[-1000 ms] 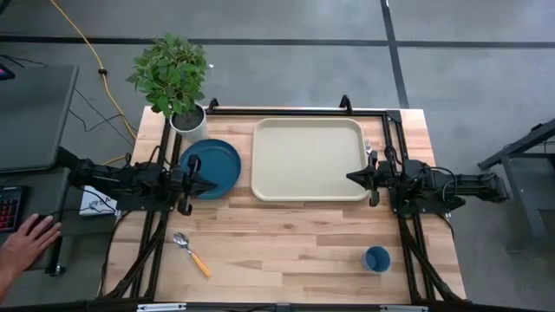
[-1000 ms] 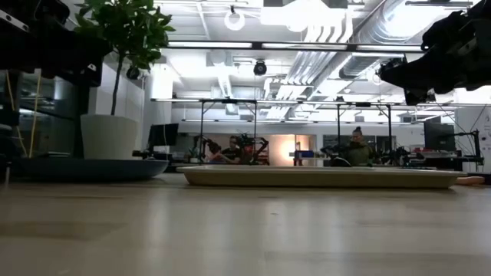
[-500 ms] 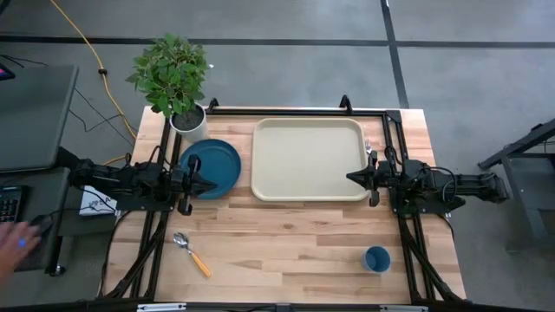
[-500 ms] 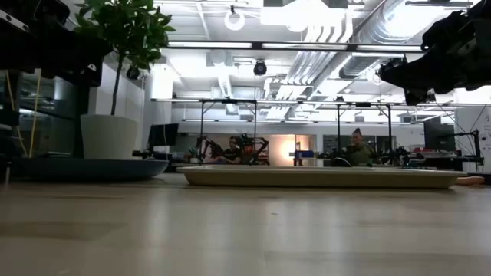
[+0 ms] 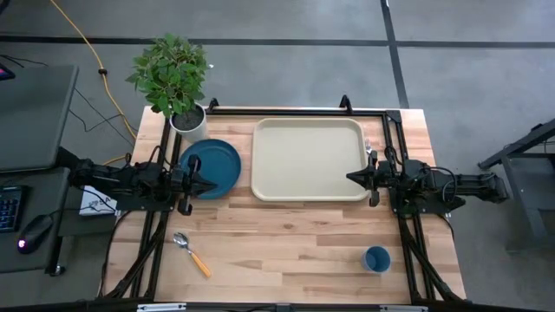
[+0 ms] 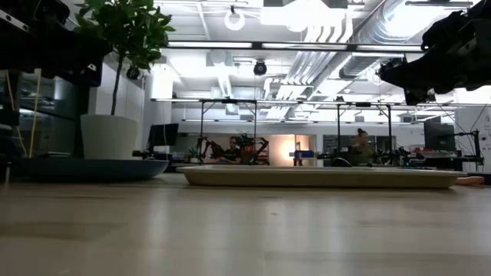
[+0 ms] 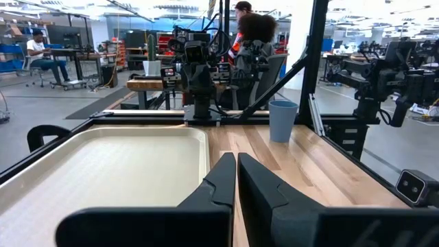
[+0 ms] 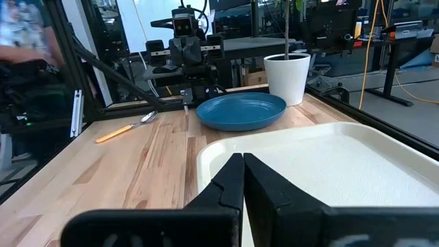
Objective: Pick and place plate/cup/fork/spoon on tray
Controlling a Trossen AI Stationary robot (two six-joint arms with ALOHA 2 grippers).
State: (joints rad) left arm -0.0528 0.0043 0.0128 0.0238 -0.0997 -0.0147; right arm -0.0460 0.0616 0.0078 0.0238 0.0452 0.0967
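Nothing was held; the left gripper (image 5: 211,185) and right gripper (image 5: 351,178) were pinched closed. The dark blue plate (image 5: 214,165), just beneath the left fingertips, was best gripped by its raised rim, jaws opened first.

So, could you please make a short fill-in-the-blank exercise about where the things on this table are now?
1. The tray holds ____ of the dishes or cutlery.
2. The plate lies between the tray and the ____ gripper.
3. The spoon has an ____ handle.
4. The cup stands on the side of the ____ gripper.

Missing words: none; left; orange; right
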